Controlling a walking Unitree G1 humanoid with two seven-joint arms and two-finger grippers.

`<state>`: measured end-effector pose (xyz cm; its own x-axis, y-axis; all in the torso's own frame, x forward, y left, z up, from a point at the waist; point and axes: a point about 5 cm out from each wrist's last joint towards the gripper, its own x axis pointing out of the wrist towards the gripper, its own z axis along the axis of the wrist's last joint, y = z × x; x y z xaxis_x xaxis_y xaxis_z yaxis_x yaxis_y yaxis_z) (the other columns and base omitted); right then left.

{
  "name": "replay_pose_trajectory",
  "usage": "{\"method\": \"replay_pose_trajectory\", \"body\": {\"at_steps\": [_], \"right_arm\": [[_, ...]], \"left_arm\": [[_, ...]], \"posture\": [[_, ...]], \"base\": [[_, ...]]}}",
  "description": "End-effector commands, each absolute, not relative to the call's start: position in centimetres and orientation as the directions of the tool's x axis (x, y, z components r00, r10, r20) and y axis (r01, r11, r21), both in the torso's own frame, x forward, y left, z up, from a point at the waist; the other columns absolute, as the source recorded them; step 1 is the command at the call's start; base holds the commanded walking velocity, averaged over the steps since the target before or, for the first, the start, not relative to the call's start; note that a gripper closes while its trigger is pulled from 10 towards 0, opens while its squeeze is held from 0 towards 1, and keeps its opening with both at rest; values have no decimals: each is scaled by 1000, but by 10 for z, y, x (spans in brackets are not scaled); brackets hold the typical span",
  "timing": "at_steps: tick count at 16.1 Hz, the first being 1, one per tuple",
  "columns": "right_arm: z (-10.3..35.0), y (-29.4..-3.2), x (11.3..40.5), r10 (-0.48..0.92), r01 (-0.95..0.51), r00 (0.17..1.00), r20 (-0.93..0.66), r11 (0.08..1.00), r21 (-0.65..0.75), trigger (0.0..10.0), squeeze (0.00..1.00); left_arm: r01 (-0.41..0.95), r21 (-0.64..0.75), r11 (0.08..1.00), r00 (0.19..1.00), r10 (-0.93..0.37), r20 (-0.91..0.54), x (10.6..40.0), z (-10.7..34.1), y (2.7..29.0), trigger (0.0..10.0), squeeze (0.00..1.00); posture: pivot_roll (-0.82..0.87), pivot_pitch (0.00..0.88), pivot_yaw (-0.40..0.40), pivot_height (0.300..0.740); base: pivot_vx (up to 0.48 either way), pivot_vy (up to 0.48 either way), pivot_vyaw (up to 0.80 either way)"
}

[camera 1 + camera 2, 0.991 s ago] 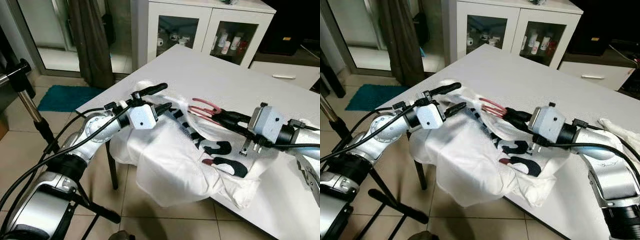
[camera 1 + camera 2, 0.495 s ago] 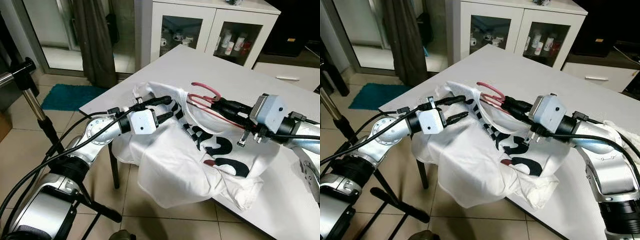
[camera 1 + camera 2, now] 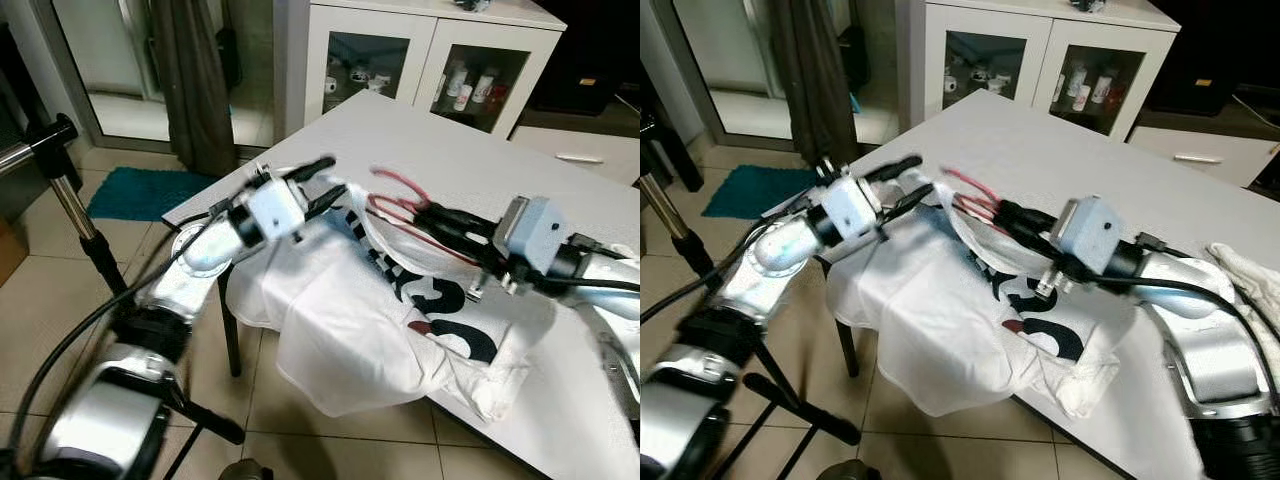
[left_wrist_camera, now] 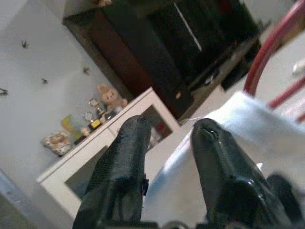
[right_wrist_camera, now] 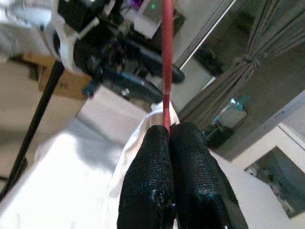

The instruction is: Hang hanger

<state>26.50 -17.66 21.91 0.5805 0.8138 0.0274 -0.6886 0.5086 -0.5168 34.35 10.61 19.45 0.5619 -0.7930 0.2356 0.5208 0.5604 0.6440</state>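
Above the table edge [image 3: 600, 440], a red hanger [image 3: 400, 190] at a white shirt's collar is clamped by the right gripper [image 3: 425, 215]; the left gripper [image 3: 325, 185], parted, touches the collar; in the right wrist view, fingers [image 5: 162, 191] are pinched on the wire; working the hanger into the collar is judged next.

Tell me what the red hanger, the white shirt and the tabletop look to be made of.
Red hanger: thin rod, likely coated wire or plastic, smooth and uniform in colour. White shirt: soft woven or knit fabric, since it folds and drapes over the table edge. Tabletop: smooth white matte surface, probably laminate or painted board; unclear.
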Motion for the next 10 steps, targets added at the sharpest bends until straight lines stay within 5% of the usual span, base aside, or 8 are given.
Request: {"method": "replay_pose_trajectory", "body": {"at_steps": [1,2,6,10], "right_arm": [[230,-174,266,808,-665,585,71,528,-528,0,0],[231,-173,268,795,-651,601,83,547,-526,0,0],[225,-180,279,762,-624,646,37,556,-548,0,0],[232,-172,288,756,-601,651,65,567,-563,0,0]], "left_arm": [[553,558,619,585,-765,269,344,195,102,10000,1000],[604,485,632,580,-766,276,341,190,95,10000,0],[677,555,484,494,-857,144,326,168,88,10000,0],[686,504,525,513,-840,176,325,174,86,10000,0]], "posture": [[6,0,-39,723],[5,0,-40,723],[14,0,-45,723],[26,0,-47,723]], "base": [[0,0,0],[0,0,0],[0,0,0],[0,0,0]]}}
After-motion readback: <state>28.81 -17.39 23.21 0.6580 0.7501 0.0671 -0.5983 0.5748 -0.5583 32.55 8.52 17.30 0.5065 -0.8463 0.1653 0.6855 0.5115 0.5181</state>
